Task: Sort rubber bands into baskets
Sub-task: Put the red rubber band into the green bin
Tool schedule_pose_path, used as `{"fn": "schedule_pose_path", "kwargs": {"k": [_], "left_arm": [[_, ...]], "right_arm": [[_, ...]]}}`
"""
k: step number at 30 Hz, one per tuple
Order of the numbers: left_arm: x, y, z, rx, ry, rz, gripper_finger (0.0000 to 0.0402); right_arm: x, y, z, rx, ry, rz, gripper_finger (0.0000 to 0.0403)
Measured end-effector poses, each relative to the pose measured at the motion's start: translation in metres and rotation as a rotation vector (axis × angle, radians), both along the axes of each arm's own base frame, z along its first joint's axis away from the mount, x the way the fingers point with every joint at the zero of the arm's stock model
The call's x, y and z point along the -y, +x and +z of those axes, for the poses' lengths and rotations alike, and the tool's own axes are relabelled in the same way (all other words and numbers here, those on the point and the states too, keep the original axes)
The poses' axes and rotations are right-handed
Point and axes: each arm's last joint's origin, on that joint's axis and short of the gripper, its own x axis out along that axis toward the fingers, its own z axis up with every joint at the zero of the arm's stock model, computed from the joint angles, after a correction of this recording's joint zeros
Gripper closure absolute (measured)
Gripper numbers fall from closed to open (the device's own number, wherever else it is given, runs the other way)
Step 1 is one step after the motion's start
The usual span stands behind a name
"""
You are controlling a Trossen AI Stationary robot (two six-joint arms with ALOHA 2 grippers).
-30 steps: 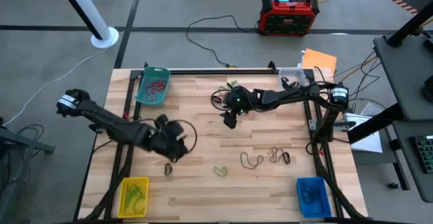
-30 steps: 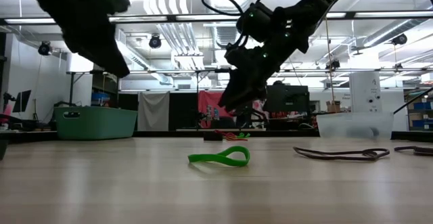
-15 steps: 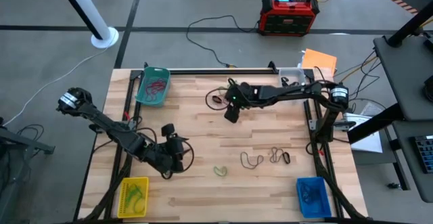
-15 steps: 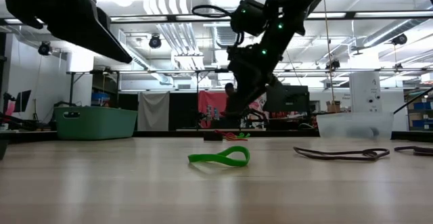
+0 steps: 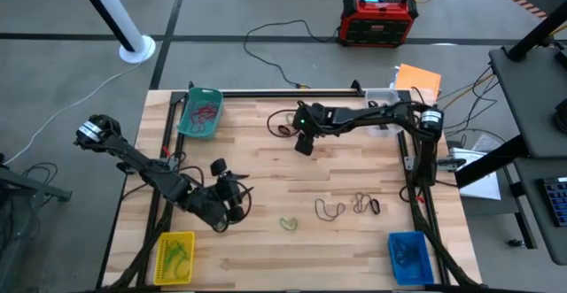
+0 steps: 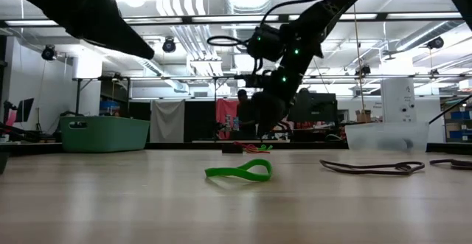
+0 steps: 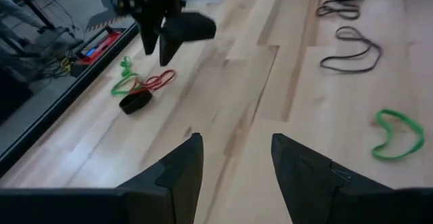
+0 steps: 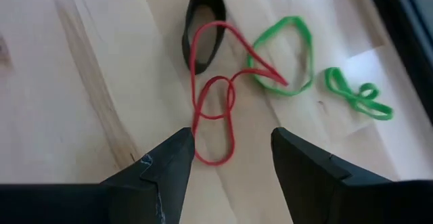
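Baskets: teal basket (image 5: 201,113) holds red bands (image 5: 205,112), yellow basket (image 5: 174,256) green bands (image 5: 177,258); both end effectors released.

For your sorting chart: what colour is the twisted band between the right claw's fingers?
Red, clearest in the right wrist view.

Pale matt wooden table (image 5: 266,160)

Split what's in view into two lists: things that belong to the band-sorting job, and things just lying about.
Job:
- red rubber band, green bands and black band under the right gripper
- green band mid-table
- dark bands
- teal basket, yellow basket, blue basket, clear basket

Lying about:
- red-and-black box on the floor
- orange sheet
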Motion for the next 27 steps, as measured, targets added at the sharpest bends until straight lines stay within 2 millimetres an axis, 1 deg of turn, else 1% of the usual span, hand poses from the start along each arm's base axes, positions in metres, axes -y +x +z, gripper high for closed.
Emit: {"fn": "schedule_pose_path", "kwargs": {"k": [5, 7, 18, 21, 27], "left_arm": [[0.000, 0.001, 0.001, -0.003, -0.001, -0.015, 0.0242], [0.000, 0.002, 0.001, -0.001, 0.007, -0.020, 0.0242], [-0.002, 0.004, 0.002, -0.008, 0.031, -0.031, 0.0242], [-0.002, 0.004, 0.002, -0.015, 0.043, -0.036, 0.0242], [-0.005, 0.006, 0.003, -0.022, 0.061, -0.036, 0.0242]], "right_arm": [[0.001, 0.003, -0.014, -0.032, 0.003, 0.015, 0.0224], [0.001, 0.004, -0.017, -0.031, 0.003, 0.014, 0.0230], [0.004, 0.012, -0.014, 0.062, -0.029, 0.014, 0.0249], [0.004, 0.016, -0.014, 0.108, -0.023, 0.009, 0.0250], [0.004, 0.020, -0.027, 0.114, 0.020, 0.047, 0.0237]]}}
